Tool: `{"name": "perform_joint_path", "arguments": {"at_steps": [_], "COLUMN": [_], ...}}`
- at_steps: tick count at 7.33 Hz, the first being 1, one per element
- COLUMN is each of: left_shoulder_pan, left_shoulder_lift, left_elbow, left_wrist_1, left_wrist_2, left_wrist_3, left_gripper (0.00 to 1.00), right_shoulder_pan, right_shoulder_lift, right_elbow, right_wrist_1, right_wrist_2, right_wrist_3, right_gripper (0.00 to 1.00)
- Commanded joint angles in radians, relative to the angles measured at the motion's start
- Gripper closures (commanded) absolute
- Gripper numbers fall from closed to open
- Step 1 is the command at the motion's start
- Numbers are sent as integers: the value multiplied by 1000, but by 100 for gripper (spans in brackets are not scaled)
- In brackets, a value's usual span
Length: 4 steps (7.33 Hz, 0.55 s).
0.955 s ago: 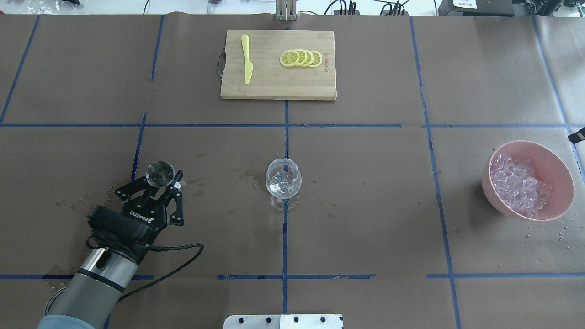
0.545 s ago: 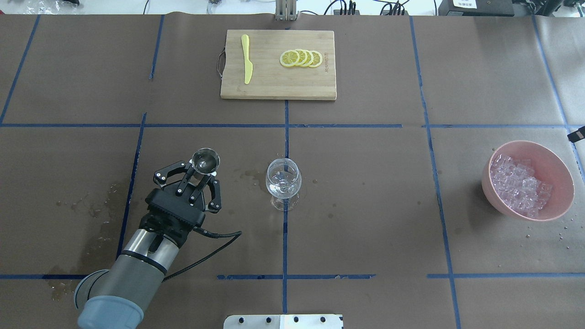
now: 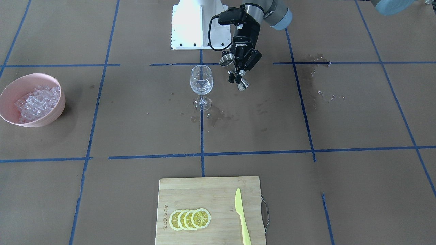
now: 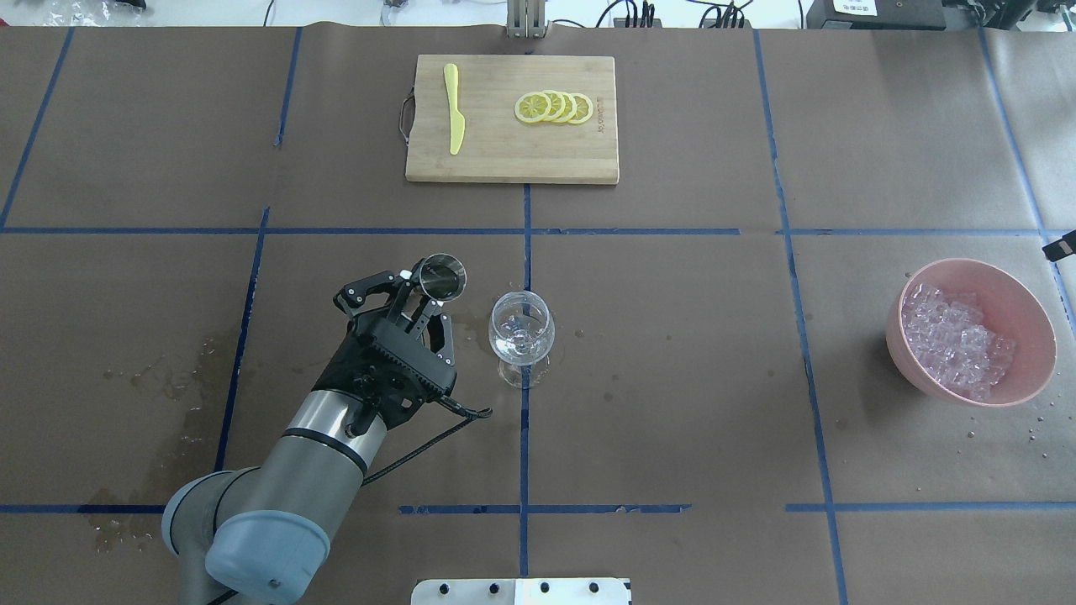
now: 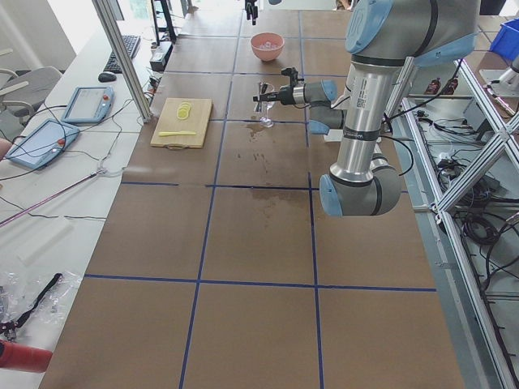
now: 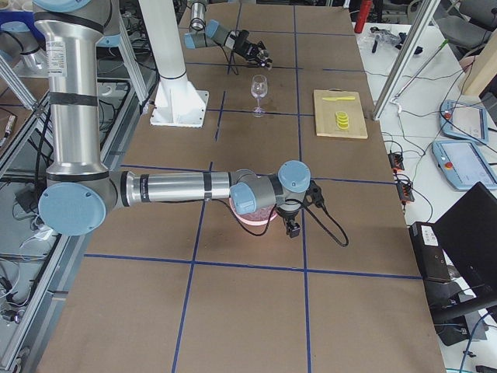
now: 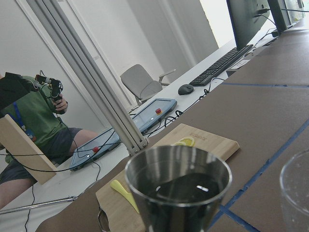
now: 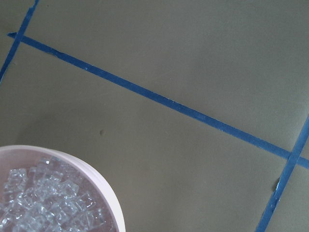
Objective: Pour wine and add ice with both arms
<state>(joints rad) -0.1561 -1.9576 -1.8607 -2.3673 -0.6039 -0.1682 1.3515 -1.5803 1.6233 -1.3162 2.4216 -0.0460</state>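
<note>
My left gripper [image 4: 426,297] is shut on a steel jigger [image 4: 442,277] and holds it tilted above the table, just left of the clear stemmed wine glass [image 4: 521,329]. The left wrist view shows dark liquid in the jigger [image 7: 178,186] and the glass rim [image 7: 297,193] at the right edge. In the front-facing view the jigger [image 3: 227,62] is beside the glass [image 3: 201,81]. The ice [image 4: 957,340] fills a pink bowl [image 4: 1030,302] at the far right. My right gripper [image 6: 290,225] hangs over the bowl's outer side; I cannot tell if it is open.
A bamboo cutting board [image 4: 511,160] at the table's far side carries a yellow knife [image 4: 454,109] and several lemon slices [image 4: 555,107]. Wet spill marks [image 4: 181,370] lie at the left and around the glass foot. Blue tape lines cross the brown table cover.
My left arm has carried the jigger to the right and away from the robot, from the wet patch at the left to just beside the wine glass. Glass and bowl have not moved.
</note>
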Motion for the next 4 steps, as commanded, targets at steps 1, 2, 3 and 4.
{"name": "perform_joint_path", "arguments": {"at_steps": [1,2,3,4], "left_shoulder_pan": [0,6,7,7], "left_shoulder_lift": [-36,-41,-66,-79], "left_elbow": [-17,-17,-17,-26], "left_wrist_1": [101,141,202,241], "left_wrist_2": [-2,-2,-2,-2], "left_wrist_3": [93,101,128,171], "left_gripper": [100,100,100,100], "right_shoulder_pan": [-2,-2,-3,-5], "right_shoulder_lift": [0,0,0,0], "right_elbow": [-2,-2,-2,-2], "right_wrist_1": [0,0,0,0], "right_wrist_2": [1,1,1,2], "right_wrist_3": [0,0,0,2], "right_gripper": [0,0,0,0]}}
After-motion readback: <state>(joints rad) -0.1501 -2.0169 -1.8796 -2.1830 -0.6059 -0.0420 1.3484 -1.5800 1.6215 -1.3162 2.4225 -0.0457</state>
